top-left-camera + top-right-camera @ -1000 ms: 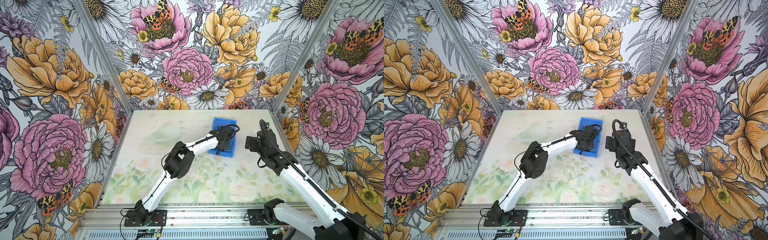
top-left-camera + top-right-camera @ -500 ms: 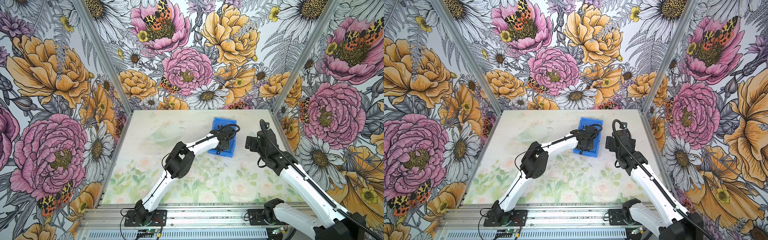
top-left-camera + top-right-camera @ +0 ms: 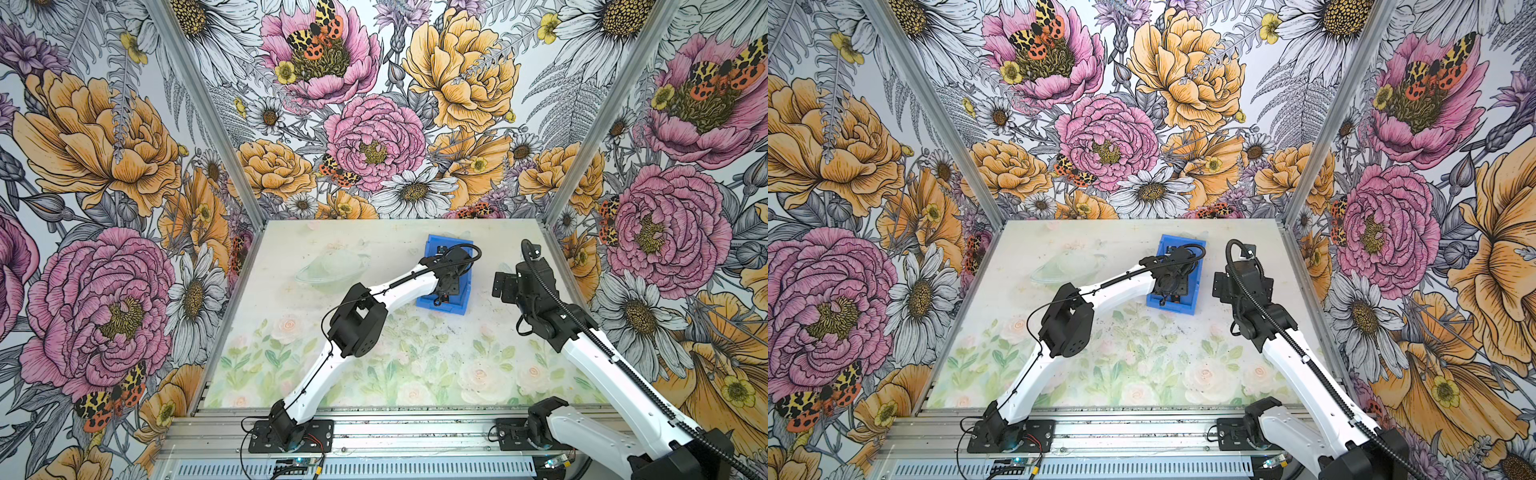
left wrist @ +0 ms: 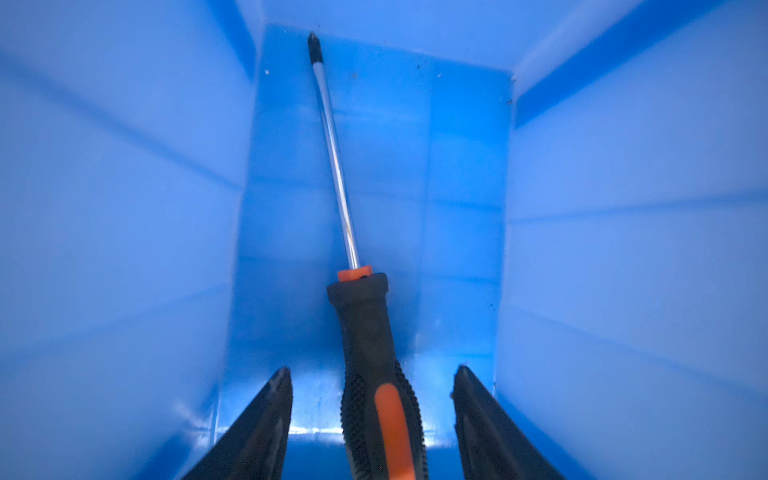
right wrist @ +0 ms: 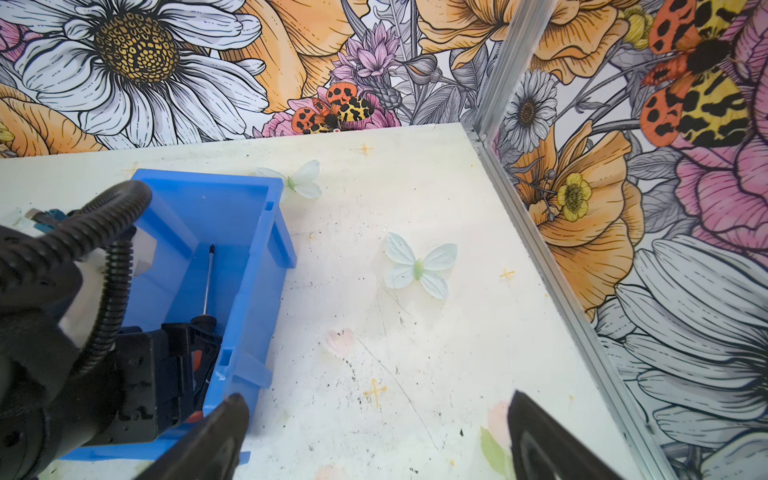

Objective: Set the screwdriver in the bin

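The left gripper (image 4: 372, 369) has just let go: we see its jaws partly open on both sides of the screwdriver (image 4: 365, 332), holding nothing. The screwdriver now lies inside the bin (image 4: 124, 208), probably flat on its floor. We judge the task nearly done.
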Controlling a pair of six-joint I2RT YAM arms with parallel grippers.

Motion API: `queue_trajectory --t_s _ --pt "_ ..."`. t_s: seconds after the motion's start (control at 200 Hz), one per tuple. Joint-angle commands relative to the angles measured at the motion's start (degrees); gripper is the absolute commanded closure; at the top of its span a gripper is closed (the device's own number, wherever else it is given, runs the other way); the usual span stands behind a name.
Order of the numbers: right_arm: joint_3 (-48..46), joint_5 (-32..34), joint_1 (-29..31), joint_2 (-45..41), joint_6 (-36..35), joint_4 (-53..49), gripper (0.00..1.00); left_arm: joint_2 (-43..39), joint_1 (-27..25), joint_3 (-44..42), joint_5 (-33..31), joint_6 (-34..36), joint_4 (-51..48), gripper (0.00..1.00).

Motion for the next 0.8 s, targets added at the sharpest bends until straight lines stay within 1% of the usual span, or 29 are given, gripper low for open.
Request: queue_trajectory --t_s 0.0,0.09,0.195,0.245,0.45,0.55,0.631,0.646,0.701,0.796 --pt "-0.5 -1.6 -0.8 -1.9 1.1 0.6 0.02 -6.8 -0.7 -1.2 -3.0 2.2 0.0 0.33" --pt "-1.2 -2.8 -1.5 -2.3 1.2 0.6 0.01 -9.8 -1.5 -3.0 -4.3 3.9 0.0 0.32" --pt "-1.6 -7.8 -3.2 -2.3 0.5 0.5 0.0 -14.0 -2.3 -6.6 -4.9 4.5 0.1 0.3" --pt "-1.5 -9.1 -3.6 -2.4 0.8 0.5 0.01 -16.3 -2.3 -8.7 -5.0 4.6 0.2 0.29" --pt "-0.4 -8.6 -5.1 0.1 1.0 0.5 0.01 -25.4 -1.9 -18.9 -7.6 8.6 0.9 0.24" --pt "0.7 -7.4 -6.3 2.0 1.5 0.4 0.01 -29.7 -0.1 -25.7 -7.6 10.1 1.6 0.21" --pt "1.3 -8.7 -7.5 2.5 2.4 0.6 0.01 -33.4 2.3 -32.0 -7.2 10.5 2.0 0.18" --pt "1.2 -8.6 -7.6 2.6 2.6 0.7 0.01 -35.6 2.7 -33.4 -7.4 10.7 2.5 0.17" --pt "0.6 -7.9 -7.8 3.1 2.8 1.9 0.0 -39.1 4.4 -38.5 -7.8 11.2 4.1 0.16" --pt "0.0 -6.1 -8.4 4.6 3.0 2.0 0.01 -45.4 8.2 -47.1 -4.9 11.7 8.4 0.11"
